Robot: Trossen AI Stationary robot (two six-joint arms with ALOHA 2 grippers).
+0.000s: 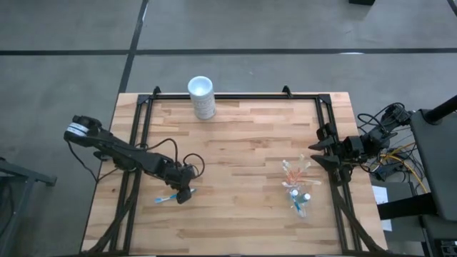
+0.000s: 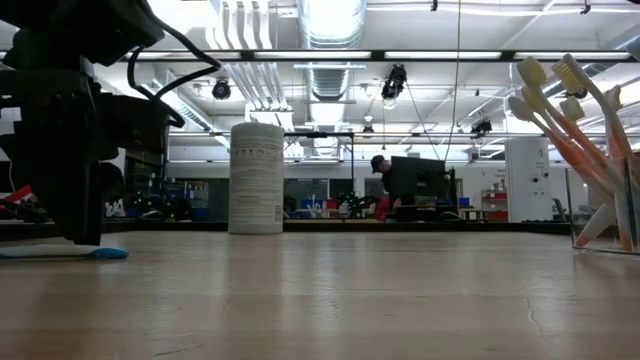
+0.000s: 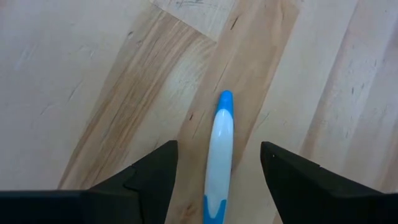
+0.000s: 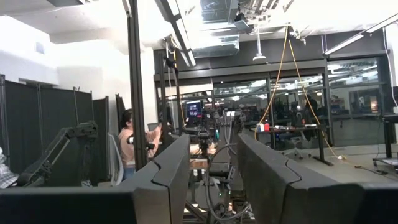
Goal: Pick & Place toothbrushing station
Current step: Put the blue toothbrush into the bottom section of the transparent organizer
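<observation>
Across the wooden table (image 1: 235, 143), seen from above: two dark arms, one reaching in from each side.

Left arm stretched from the left edge toward the near-left part of the tabletop, left gripper (image 1: 184, 193) lowered over a blue-and-white toothbrush (image 1: 166, 198) lying flat on the wood. From its wrist camera: fingers (image 3: 152, 177) spread apart, one to each side of the brush handle (image 3: 219, 155), clear wood visible between each finger and the handle; nothing grasped. From table height: same gripper (image 2: 85, 225) reaching down to the surface, blue end of the brush (image 2: 70, 253) poking out flat beneath it.

Right arm parked at the right edge, right gripper (image 1: 318, 151) near the rail, above the table's side. From its wrist camera: fingers (image 4: 171, 174) parted with a gap between them, pointing level into the room, holding nothing.

Tall opaque white cup (image 1: 201, 96) upright at the far edge, left of centre, well apart from both grippers.

Small clear plastic cup (image 1: 298, 198) on the right half of the table, near the right gripper yet apart from it, orange-and-white toothbrushes (image 1: 293, 171) fanning out of it. Upright or tipped: cannot tell from overhead. From table height, brush heads (image 2: 560, 90) leaning up and leftward out of the clear cup (image 2: 600, 225).

Tiny blue-and-white pieces (image 1: 300, 194) by the clear cup, too small to make out.
</observation>
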